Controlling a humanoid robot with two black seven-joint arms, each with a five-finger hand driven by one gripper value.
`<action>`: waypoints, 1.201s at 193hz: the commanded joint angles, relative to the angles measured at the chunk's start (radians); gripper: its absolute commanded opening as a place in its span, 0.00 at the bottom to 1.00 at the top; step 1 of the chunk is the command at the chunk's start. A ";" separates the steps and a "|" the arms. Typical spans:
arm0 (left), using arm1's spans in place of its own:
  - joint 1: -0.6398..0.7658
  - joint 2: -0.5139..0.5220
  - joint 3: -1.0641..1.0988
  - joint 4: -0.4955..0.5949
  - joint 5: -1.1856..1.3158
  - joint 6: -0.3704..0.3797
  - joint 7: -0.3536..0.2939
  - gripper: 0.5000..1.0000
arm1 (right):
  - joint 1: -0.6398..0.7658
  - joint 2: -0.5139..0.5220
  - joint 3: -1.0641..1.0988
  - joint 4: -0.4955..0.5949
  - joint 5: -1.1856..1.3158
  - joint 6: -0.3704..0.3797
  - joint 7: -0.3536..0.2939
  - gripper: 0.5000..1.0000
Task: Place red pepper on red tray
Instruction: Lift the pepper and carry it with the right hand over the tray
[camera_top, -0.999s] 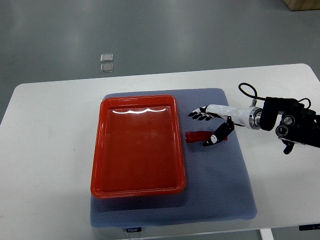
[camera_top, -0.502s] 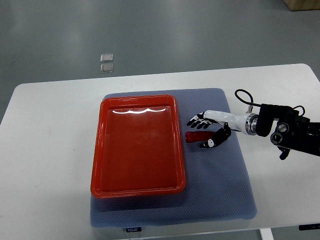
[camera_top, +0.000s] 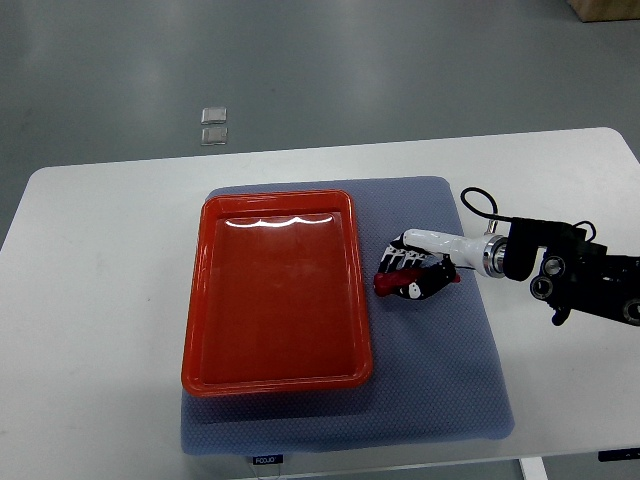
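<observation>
A small red pepper (camera_top: 384, 283) lies on the blue-grey mat (camera_top: 440, 350), just right of the red tray (camera_top: 275, 290). My right hand (camera_top: 408, 272) comes in from the right edge and its black fingers (camera_top: 402, 260) are curled down over the pepper, closing around it. Only the pepper's two ends show past the hand. The pepper still rests on the mat. The red tray holds nothing. The left arm is out of the picture.
The mat covers the middle of a white table (camera_top: 100, 300). The right arm's black wrist unit (camera_top: 580, 280) and a looping cable (camera_top: 478, 205) lie over the table's right side. Two small clear squares (camera_top: 213, 125) sit on the floor beyond the table.
My right hand slid left and down over the pepper, and its fingers went from spread to curled around it. The pepper has hardly shifted.
</observation>
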 joint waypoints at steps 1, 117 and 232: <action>0.000 0.000 -0.001 0.000 0.000 0.000 0.000 1.00 | 0.006 -0.015 0.003 0.000 0.002 0.001 0.000 0.00; 0.000 0.000 -0.001 -0.001 0.000 0.000 0.000 1.00 | 0.393 0.097 -0.097 -0.022 0.160 0.050 0.000 0.00; 0.000 0.000 -0.003 -0.004 0.000 0.000 0.000 1.00 | 0.331 0.519 -0.192 -0.364 0.147 0.013 0.000 0.00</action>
